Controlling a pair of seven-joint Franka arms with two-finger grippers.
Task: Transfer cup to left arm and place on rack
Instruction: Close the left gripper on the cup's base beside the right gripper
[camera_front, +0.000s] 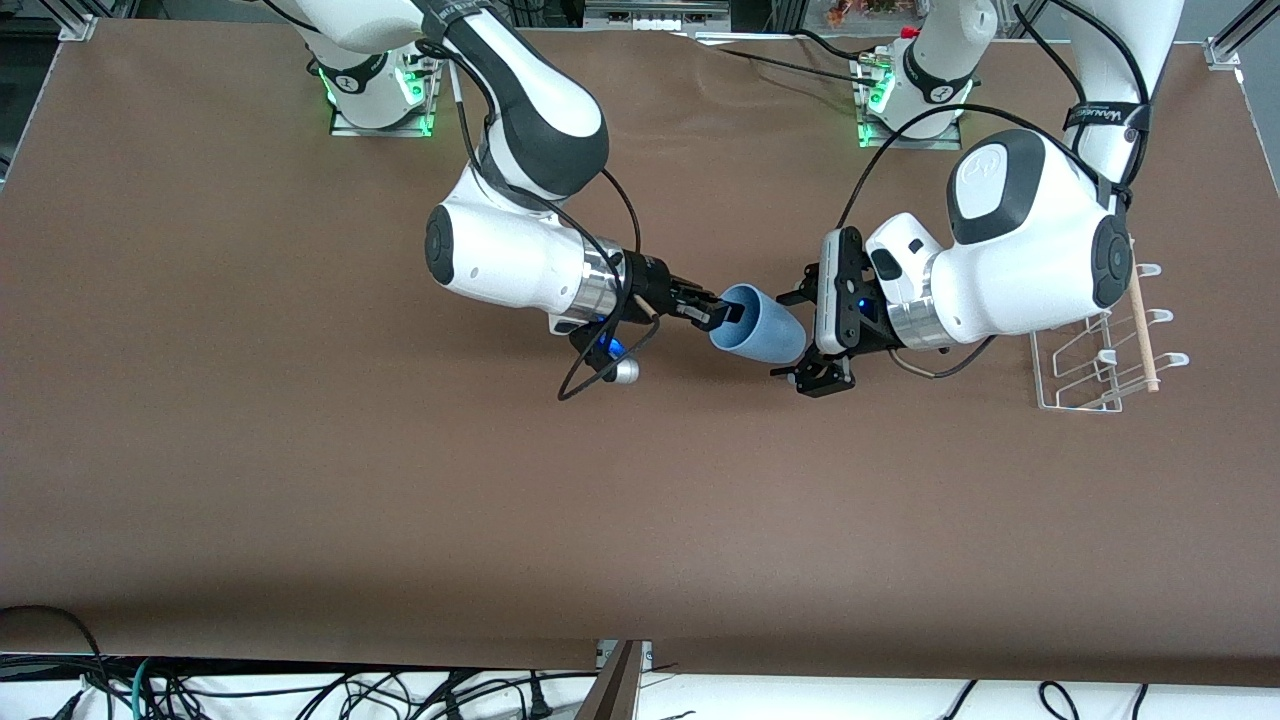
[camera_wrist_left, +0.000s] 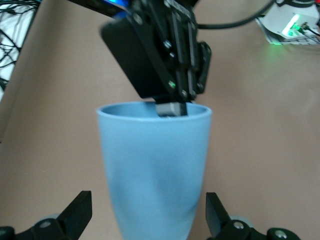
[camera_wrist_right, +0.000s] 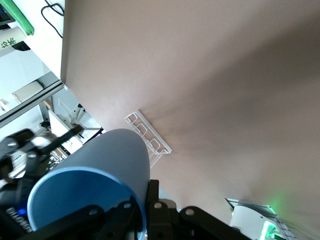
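lying bare nearest the camera, bench (camera_front: 400, 520) edge carrying nothing. hanging over mid-bench, cup (camera_front: 762, 325) tipped on its side, rim pinched by the right gripper (camera_front: 712, 312), one finger inside the mouth. flanking the cup's base without touching, left gripper (camera_front: 822, 338) with jaws spread wide. judging the handover well: sliding the left jaws further along the body, closing squarely and firmly, only then loosening the right jaws to avoid a drop. waiting near the left arm's end of the bench, rack (camera_front: 1098, 345). reading no clear writing; strap lettering on the left arm (camera_front: 1030, 240) too small to tell.
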